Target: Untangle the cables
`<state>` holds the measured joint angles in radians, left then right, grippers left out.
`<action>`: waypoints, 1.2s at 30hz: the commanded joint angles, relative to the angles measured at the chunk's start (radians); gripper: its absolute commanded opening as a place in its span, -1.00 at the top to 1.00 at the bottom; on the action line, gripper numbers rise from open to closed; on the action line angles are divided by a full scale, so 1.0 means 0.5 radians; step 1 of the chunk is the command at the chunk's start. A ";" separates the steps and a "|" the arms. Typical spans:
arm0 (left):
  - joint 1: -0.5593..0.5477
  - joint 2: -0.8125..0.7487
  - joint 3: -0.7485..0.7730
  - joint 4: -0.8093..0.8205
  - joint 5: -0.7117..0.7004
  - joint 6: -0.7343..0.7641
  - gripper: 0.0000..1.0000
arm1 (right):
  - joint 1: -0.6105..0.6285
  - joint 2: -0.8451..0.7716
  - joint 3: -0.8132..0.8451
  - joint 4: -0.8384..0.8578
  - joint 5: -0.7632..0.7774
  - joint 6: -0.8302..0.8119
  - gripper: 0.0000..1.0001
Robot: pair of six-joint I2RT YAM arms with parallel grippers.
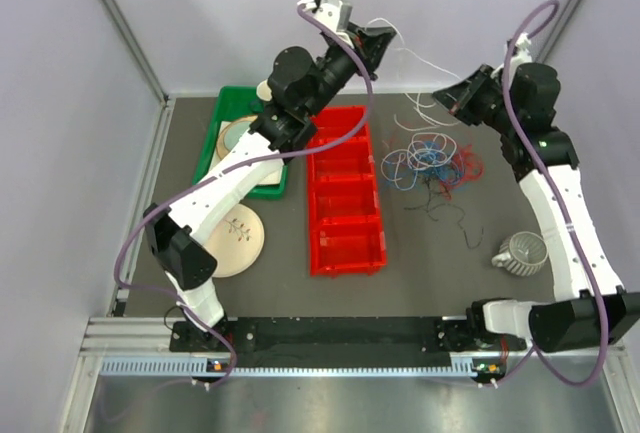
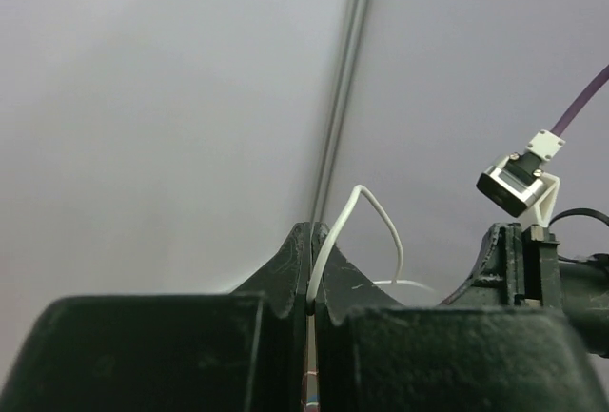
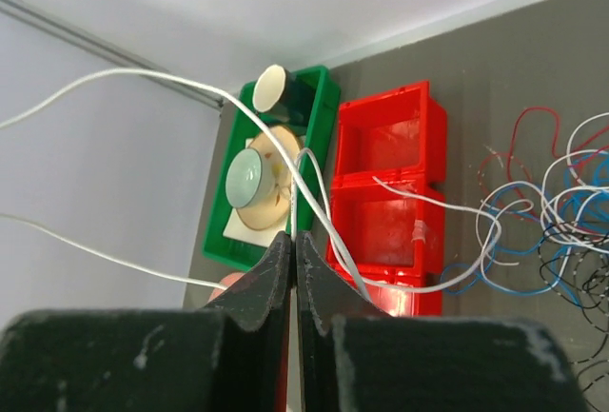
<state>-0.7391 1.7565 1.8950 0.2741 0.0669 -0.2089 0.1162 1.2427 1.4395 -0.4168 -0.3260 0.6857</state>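
Observation:
The cables lie as a loose tangle (image 1: pixel 435 158) of red, blue, white and black wires on the dark table, right of the red bin; the right wrist view shows the tangle (image 3: pixel 561 212) at its right edge. One white cable (image 1: pixel 415 56) is stretched in the air between both grippers. My left gripper (image 1: pixel 385 35), raised high at the back, is shut on this white cable (image 2: pixel 366 207), which loops out from the left gripper's (image 2: pixel 314 279) closed tips. My right gripper (image 1: pixel 447 96) hangs above the tangle's far side. The right gripper (image 3: pixel 293 241) is shut on the white cable (image 3: pixel 190 84).
A red sectioned bin (image 1: pixel 345 193) stands mid-table, with a green tray (image 1: pixel 225 138) of dishes left of it and a plate (image 1: pixel 235 238) in front of that. A grey mug (image 1: pixel 520 253) lies near the right arm. Grey walls close in behind.

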 commanded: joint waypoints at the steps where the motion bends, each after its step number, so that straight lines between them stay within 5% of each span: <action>1: 0.101 -0.056 -0.084 -0.054 -0.005 -0.015 1.00 | 0.068 0.122 0.078 0.122 -0.066 0.009 1.00; 14: 0.426 0.205 -0.112 -0.180 0.090 -0.196 1.00 | 0.268 0.769 0.483 0.235 -0.051 0.040 1.00; 36: 0.622 0.595 -0.197 -0.183 -0.039 -0.122 1.00 | 0.387 1.908 1.303 0.327 0.008 0.160 1.00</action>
<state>-0.4347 2.0308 1.8194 0.1368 0.0689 -0.2882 0.2981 2.1590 2.0380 -0.2771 -0.3103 0.7452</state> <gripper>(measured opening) 0.020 0.009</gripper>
